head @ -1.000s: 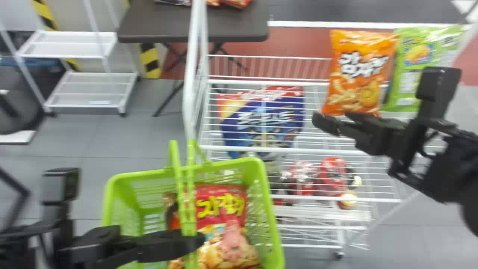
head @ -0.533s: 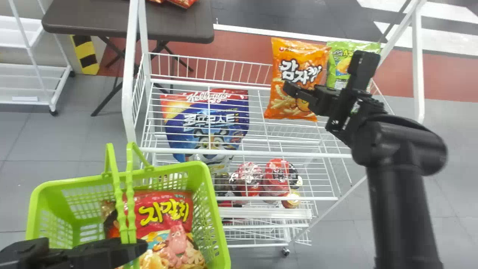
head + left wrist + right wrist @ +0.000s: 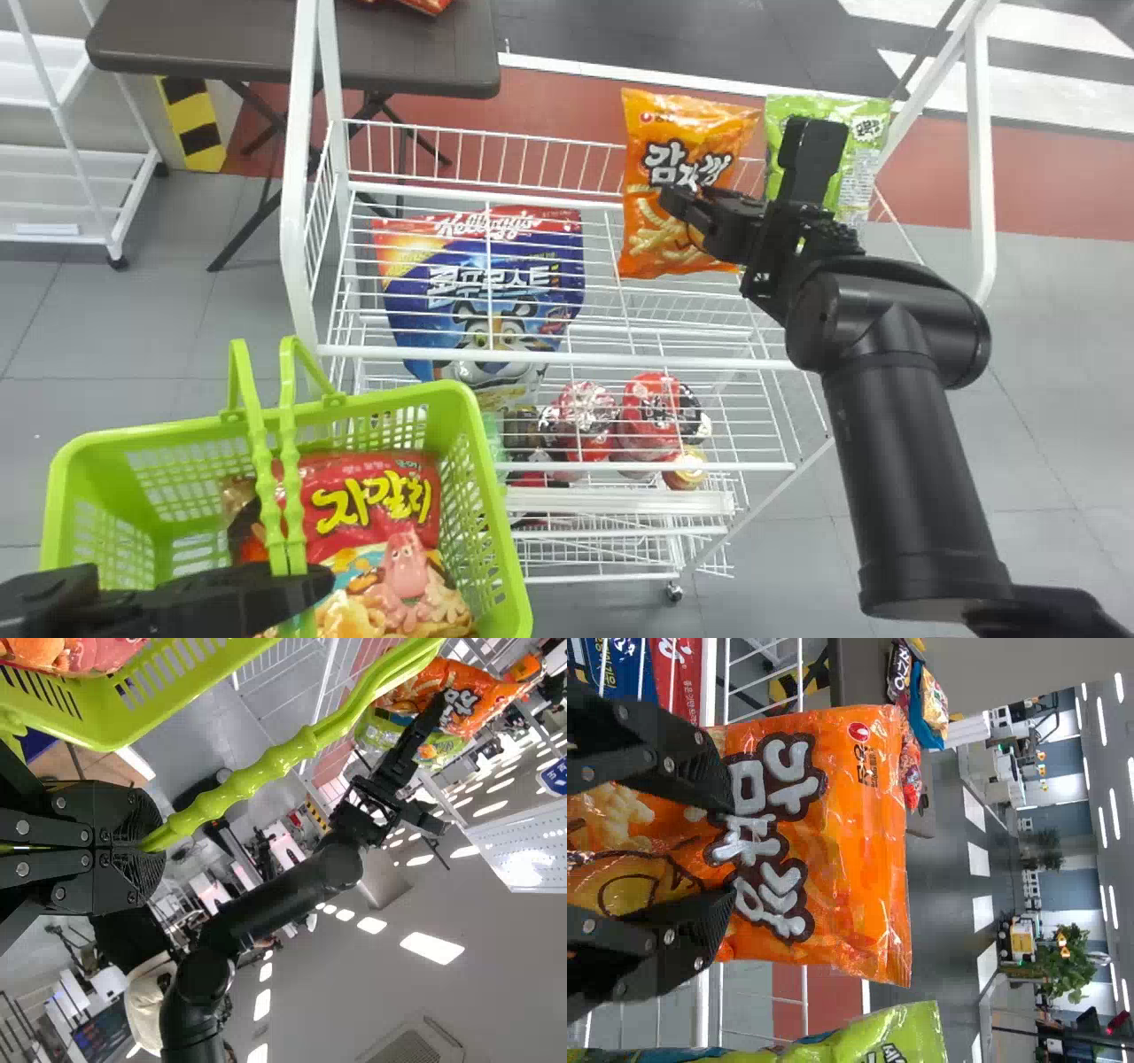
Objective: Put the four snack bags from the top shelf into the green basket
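Green basket (image 3: 485, 461) holds red bag (image 3: 372, 523); left gripper (image 3: 306, 583) clasps its handles (image 3: 289, 461); right gripper (image 3: 740, 164), open, faces orange bag (image 3: 673, 159).

Head view looks down, right wrist view sits closest; all share the orange bag (image 3: 833, 837).

The right arm (image 3: 904, 461) is slanting upward, its end effector (image 3: 689, 202) holding two fingers parted; low down, the left end effector (image 3: 312, 585) is clamping tight.
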`<state>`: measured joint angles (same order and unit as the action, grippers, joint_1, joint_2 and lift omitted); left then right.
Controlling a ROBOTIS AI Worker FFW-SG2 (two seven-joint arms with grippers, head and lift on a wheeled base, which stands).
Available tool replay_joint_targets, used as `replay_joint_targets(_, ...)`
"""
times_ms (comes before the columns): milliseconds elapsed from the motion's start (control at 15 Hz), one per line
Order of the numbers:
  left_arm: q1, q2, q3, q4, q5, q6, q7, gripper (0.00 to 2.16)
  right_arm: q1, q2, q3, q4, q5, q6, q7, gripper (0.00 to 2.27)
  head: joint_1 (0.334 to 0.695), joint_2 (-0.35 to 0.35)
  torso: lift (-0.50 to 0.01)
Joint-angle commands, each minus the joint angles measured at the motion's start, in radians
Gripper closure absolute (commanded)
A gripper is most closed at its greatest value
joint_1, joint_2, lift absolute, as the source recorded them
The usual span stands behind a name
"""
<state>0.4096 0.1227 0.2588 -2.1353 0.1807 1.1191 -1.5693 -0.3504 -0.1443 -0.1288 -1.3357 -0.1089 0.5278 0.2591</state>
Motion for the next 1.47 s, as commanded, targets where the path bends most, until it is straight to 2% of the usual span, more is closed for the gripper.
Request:
replay_joint_targets(0,0.000,0.000,0.000,0.000,0.002,0.000,-0.011,2.15,0.024,0.000,-0.009,-0.054,-0.012,0.021,0.000,2.26,0.695,-0.220,-0.004)
replay_joint_targets(200,0.003,0.000,0.002,0.000,0.003,0.000,-0.011,2.15,0.099,-0.005,-0.043,-0.209,-0.083,0.119,0.003,2.26,0.695,-0.225,-0.004)
replay_joint_targets(400,0.002,0.000,0.004,0.000,0.005,-0.003,-0.011,2.15,0.281,-0.005,-0.080,-0.536,-0.196,0.266,0.000,2.26,0.695,-0.228,-0.004)
replay_joint_targets(533,0.000,-0.003,0.004,-0.001,0.003,0.000,-0.011,2.15,0.387,-0.003,-0.109,-0.754,-0.308,0.459,-0.007,2.26,0.695,-0.221,-0.004)
replay_joint_targets(733,-0.002,-0.003,0.004,-0.001,0.003,0.000,-0.011,2.15,0.492,-0.003,-0.140,-0.970,-0.434,0.680,-0.012,2.26,0.695,-0.185,-0.004)
replay_joint_targets(933,-0.005,-0.006,-0.001,-0.001,0.003,0.000,-0.011,2.15,0.542,-0.003,-0.149,-1.094,-0.600,0.938,-0.020,2.26,0.695,-0.144,-0.004)
replay_joint_targets(1067,-0.006,-0.008,-0.003,-0.003,0.003,0.000,-0.011,2.15,0.550,0.000,-0.129,-1.119,-0.687,1.036,-0.044,2.26,0.695,-0.080,-0.004)
replay_joint_targets(1267,-0.008,-0.009,-0.009,-0.006,0.003,0.000,-0.011,2.15,0.536,0.005,-0.025,-1.119,-0.690,1.044,-0.080,2.26,0.695,-0.015,-0.004)
replay_joint_targets(1400,-0.012,-0.011,-0.015,-0.008,0.003,0.000,-0.011,2.15,0.522,0.008,0.084,-1.059,-0.655,1.044,-0.093,2.26,0.695,0.046,-0.004)
